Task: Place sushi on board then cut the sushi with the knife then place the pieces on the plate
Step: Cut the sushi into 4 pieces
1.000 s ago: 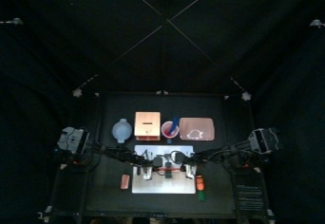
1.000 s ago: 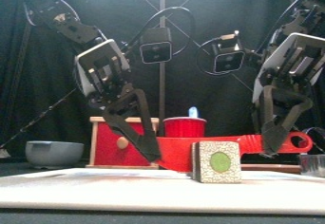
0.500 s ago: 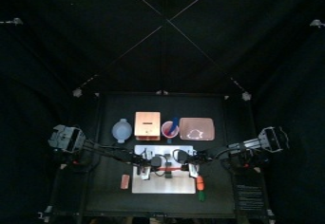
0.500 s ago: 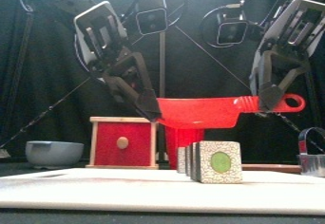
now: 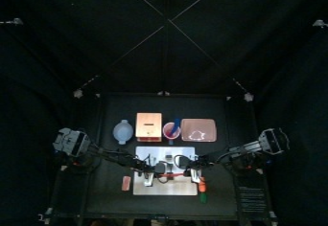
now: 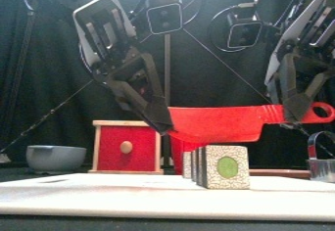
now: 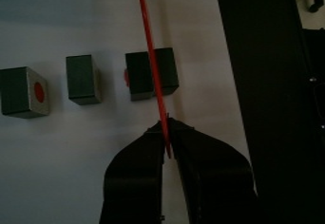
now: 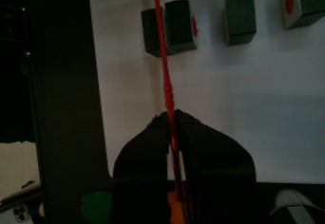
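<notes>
I am gripping one red knife [image 6: 216, 124] with both grippers. The jaws of my left gripper [image 6: 163, 127] are pressing closed on the blade's far end, and the jaws of my right gripper [image 6: 280, 117] are pressing closed at the handle end. The knife is hanging almost level between the two pairs of jaws, not touching anything below.

The first step is looking done to me: the sushi [image 6: 225, 166] is lying on the one white cutting board [image 6: 105, 194], directly under the blade and between my two pairs of jaws. The cutting is looking partly done. In my left wrist view I am counting three separate dark blocks in a row. In my right wrist view the block under the blade is perhaps showing as two, so I am counting three or four pieces and cannot tell which.

The last step is not begun, I am judging. The one pink tray [image 5: 198, 129] is lying well beyond my jaws, toward the back, and I am making out no piece on it.
</notes>
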Controlling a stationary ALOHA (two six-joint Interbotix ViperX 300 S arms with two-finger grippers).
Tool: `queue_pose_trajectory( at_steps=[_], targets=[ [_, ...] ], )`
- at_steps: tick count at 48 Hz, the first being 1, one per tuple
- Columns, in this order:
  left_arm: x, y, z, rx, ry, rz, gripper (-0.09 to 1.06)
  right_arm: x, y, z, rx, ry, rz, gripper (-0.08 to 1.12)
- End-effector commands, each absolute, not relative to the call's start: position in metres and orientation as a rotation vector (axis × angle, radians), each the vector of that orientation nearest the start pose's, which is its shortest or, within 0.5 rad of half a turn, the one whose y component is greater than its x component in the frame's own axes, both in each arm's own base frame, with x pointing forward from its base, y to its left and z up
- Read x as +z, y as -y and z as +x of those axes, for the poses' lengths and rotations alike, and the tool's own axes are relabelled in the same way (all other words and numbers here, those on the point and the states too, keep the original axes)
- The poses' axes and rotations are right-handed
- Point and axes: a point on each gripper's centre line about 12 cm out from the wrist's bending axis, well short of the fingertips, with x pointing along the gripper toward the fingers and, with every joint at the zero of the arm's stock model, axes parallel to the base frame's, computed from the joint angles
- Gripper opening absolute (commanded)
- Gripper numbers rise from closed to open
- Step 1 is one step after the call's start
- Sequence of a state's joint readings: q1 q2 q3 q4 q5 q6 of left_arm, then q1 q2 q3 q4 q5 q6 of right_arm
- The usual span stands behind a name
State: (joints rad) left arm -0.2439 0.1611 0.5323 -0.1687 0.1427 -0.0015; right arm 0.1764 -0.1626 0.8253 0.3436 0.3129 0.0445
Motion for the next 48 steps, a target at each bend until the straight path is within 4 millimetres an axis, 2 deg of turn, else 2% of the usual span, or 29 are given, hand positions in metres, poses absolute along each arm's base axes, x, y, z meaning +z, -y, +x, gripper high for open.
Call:
queue_pose_trajectory(
  at_steps=[1, 23, 48],
  targets=[
    [0.146, 0.109, 0.409, -0.193, -0.817, -0.068, 0.52, 0.16, -0.067, 0.312, 0.08, -0.969, 0.308, 0.37],
    [0.16, 0.106, 0.408, -0.194, -0.785, -0.068, 0.52, 0.173, -0.067, 0.314, 0.09, -0.928, 0.302, 0.37],
    [0.149, 0.101, 0.406, -0.19, -0.81, -0.04, 0.52, 0.166, -0.065, 0.315, 0.082, -0.946, 0.292, 0.37]
  ],
)
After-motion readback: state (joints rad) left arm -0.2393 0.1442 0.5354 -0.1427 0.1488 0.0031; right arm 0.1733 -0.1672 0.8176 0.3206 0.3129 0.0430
